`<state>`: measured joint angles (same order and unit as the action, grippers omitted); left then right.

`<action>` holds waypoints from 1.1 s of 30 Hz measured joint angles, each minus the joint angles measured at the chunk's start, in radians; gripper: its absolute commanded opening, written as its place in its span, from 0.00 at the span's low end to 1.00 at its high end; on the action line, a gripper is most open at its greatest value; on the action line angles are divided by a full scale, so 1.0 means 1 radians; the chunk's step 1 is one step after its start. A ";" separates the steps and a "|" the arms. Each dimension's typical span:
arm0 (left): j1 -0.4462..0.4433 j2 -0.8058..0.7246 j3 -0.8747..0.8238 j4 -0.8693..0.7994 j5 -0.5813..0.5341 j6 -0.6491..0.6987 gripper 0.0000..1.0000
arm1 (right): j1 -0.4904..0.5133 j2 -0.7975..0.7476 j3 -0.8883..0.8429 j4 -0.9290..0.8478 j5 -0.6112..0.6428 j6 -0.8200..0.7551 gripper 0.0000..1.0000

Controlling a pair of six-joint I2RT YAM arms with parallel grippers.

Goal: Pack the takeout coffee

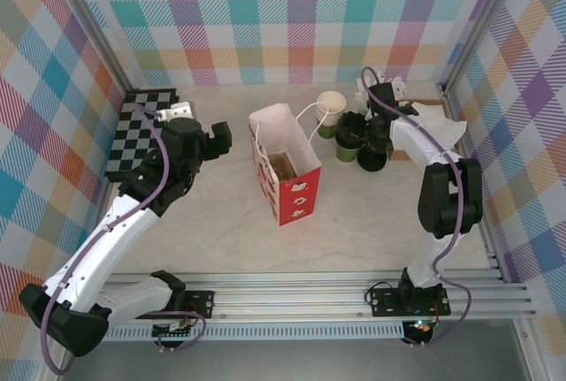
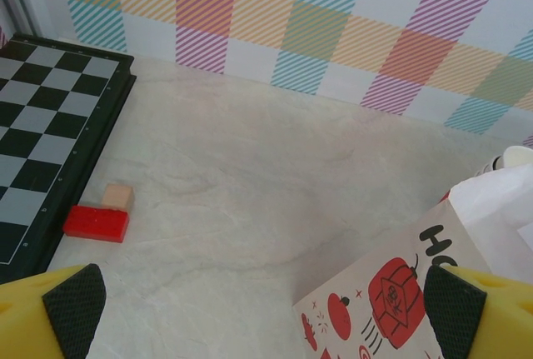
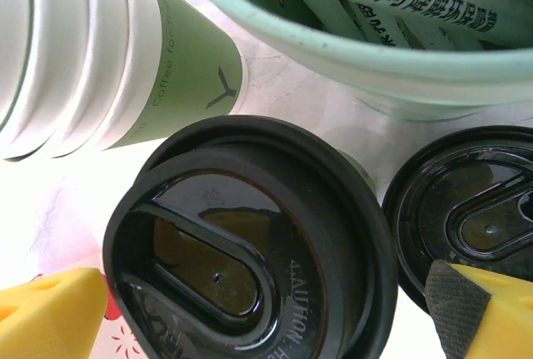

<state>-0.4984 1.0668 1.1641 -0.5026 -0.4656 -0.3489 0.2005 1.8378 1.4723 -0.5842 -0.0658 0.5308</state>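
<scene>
Top external view: the left tool (image 1: 218, 138) hangs wide open and empty over the pale marbled worktop (image 1: 221, 231), just left of the open red-and-white paper bag (image 1: 285, 169). The right tool (image 1: 376, 133) is over a lidded coffee cup and a loose black lid side by side right of the bag, the cup (image 1: 350, 140) nearer it than the lid. A stack of lidless cups (image 1: 330, 105) stands just behind them.

Left wrist view: the spread fingers (image 2: 75, 305) hold nothing. A red block (image 2: 97, 223) and a tan block (image 2: 118, 196) touch beside a checkerboard (image 2: 42, 126). Plaid walls close the space.

Right wrist view: the fully parted fingers (image 3: 483, 309) straddle a black lid (image 3: 241, 251) without gripping it. A second lid (image 3: 479, 209) sits just right, below a pale green holder (image 3: 375, 72).
</scene>
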 measured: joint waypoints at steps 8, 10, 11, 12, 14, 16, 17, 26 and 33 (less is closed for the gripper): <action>0.000 -0.014 -0.002 -0.022 -0.008 -0.014 1.00 | 0.000 0.023 0.026 0.006 -0.029 -0.014 0.87; 0.000 -0.019 -0.002 -0.022 -0.008 -0.021 1.00 | 0.000 0.023 0.026 0.006 -0.032 -0.017 0.87; 0.000 -0.021 -0.002 -0.023 -0.008 -0.024 1.00 | 0.000 0.023 0.026 0.006 -0.034 -0.018 0.89; 0.000 -0.024 -0.002 -0.022 -0.008 -0.025 1.00 | 0.000 0.023 0.026 0.006 -0.035 -0.019 0.92; 0.000 -0.027 -0.002 -0.022 -0.010 -0.027 1.00 | 0.000 0.023 0.026 0.004 -0.041 -0.024 0.98; 0.000 -0.028 -0.002 -0.022 -0.011 -0.028 1.00 | 0.000 0.023 0.026 0.003 -0.050 -0.024 1.00; 0.000 -0.028 -0.002 -0.023 -0.014 -0.029 1.00 | 0.000 0.023 0.026 0.004 -0.052 -0.023 1.00; 0.000 -0.028 -0.004 -0.022 -0.016 -0.029 1.00 | 0.000 0.023 0.026 0.004 -0.058 -0.010 1.00; 0.000 -0.028 -0.004 -0.022 -0.016 -0.029 1.00 | 0.000 0.034 0.026 0.004 -0.050 0.005 1.00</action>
<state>-0.4984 1.0389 1.1599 -0.5243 -0.4812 -0.3775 0.2008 1.8721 1.4986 -0.5804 -0.1162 0.5358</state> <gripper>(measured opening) 0.999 0.999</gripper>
